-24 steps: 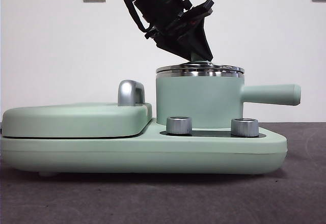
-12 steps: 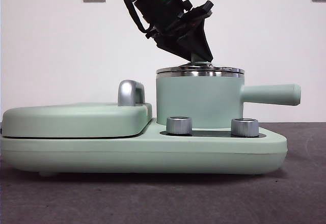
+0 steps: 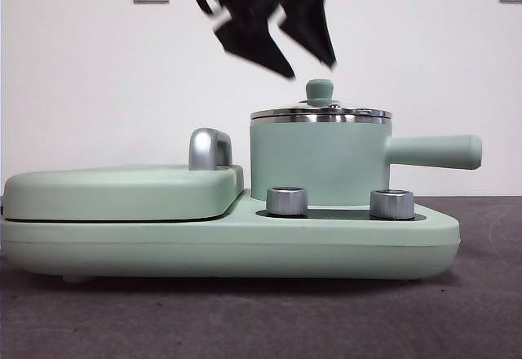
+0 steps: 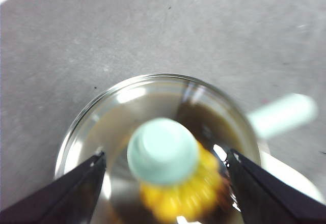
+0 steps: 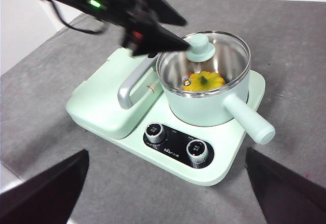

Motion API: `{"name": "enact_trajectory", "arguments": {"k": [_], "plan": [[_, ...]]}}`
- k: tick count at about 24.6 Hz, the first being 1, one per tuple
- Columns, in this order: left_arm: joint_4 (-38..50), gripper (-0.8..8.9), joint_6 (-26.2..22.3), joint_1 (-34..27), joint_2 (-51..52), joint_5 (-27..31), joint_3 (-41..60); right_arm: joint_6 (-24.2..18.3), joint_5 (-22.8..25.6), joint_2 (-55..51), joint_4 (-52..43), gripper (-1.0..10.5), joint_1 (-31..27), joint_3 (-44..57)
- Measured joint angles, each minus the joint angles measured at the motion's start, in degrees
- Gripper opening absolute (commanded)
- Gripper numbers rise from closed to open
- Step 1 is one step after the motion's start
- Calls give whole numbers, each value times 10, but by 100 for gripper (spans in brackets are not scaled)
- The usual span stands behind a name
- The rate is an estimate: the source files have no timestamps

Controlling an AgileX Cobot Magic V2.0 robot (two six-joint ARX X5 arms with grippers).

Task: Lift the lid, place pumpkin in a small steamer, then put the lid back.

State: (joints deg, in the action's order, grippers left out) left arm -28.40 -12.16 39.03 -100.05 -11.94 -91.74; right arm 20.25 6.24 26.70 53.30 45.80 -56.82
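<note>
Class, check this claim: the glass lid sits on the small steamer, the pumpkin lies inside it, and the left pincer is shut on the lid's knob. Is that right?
Not quite. The left pincer is open and clear of the knob, as the left wrist view shows: its jaws stand apart on either side. The rest holds: the lid sits on the small steamer, with the pumpkin inside.
</note>
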Motion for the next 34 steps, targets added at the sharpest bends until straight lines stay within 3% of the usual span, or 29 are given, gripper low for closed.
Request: {"name": "enact_trajectory", "arguments": {"k": [12, 23, 34], "plan": [[-240, 374, 40, -2, 170, -3, -1, 2, -17, 0, 0, 487, 0, 0], [-213, 374, 50, -4, 323, -3, 151, 2, -18, 0, 0, 487, 0, 0], [-118, 374, 103, -4, 469, -3, 335, 2, -18, 0, 0, 487, 0, 0]]}}
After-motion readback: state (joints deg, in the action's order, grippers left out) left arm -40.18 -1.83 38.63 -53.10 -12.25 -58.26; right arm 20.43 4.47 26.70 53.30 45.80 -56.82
